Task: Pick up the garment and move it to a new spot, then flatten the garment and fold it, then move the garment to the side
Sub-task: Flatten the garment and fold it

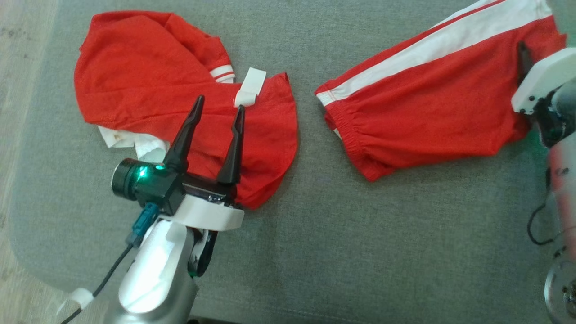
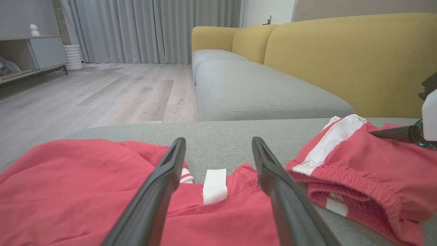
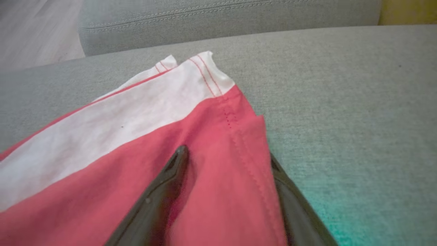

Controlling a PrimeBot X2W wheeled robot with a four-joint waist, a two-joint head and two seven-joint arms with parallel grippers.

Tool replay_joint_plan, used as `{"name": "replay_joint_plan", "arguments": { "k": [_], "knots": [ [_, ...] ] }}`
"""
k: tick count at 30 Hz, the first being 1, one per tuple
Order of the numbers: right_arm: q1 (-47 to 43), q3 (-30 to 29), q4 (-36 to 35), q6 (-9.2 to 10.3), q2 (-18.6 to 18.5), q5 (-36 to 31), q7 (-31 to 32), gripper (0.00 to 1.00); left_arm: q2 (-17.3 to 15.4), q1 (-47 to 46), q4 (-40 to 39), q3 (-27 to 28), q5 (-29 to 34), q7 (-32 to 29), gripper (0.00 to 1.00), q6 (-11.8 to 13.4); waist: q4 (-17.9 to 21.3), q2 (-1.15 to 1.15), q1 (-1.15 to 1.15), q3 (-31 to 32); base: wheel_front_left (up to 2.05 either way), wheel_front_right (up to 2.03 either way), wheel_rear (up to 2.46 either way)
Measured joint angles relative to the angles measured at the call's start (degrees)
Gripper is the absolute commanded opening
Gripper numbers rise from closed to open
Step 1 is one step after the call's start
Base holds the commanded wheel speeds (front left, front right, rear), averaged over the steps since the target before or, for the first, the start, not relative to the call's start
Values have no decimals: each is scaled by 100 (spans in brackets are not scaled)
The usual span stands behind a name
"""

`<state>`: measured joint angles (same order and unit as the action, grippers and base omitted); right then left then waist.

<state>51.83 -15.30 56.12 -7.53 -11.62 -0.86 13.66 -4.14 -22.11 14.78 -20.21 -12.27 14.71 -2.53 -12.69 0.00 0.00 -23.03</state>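
1. Since everything rests on it, the grey sofa cushion comes first. It spans the head view, with wood floor past its left edge.
2. The red top lies crumpled on the cushion's left part, beneath and ahead of the left claw. Its bulk spreads crosswise to that claw's fingers.
3. The red shorts lie on the right part, with a strip of bare cushion between them and the top. Their long axis runs from the elastic waistband near the middle up toward the right claw, and a white stripe follows the far edge. They look doubled over, so probably folded.
4. The left claw hovers over the top's near side with its fingers spread wide. It holds nothing.
5. The right claw is also spread wide and straddles an edge of the shorts. One of its fingers lies on the cloth and the other is partly hidden under the hem. The fabric sits between them unpinched.
6. Each arm is nearer its own garment. The folded shorts are likely the piece to lift, and the right arm is better placed for it, needing only to close.
7. A small white tag on the top sits just beyond the left claw's fingertips, in line with the gap between them.
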Motion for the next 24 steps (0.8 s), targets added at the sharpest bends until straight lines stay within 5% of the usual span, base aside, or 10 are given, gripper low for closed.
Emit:
{"name": "replay_joint_plan", "arguments": {
  "k": [1,2,15,24],
  "knots": [
    [29,54,57,0,-1,52,4,18,8,0,10,4,24,0,100,-4,15,0,0,18,0,0,0],
    [44,126,112,0,-3,90,4,0,16,0,23,7,36,0,100,-8,33,0,0,39,0,0,0],
    [-293,1035,420,0,-192,889,-524,0,86,43,135,187,174,0,100,-110,331,0,0,487,0,0,0],
    [-1010,310,526,0,-951,1243,-923,0,96,431,160,348,175,-1,100,-157,560,0,0,836,0,0,0]
  ]
}}
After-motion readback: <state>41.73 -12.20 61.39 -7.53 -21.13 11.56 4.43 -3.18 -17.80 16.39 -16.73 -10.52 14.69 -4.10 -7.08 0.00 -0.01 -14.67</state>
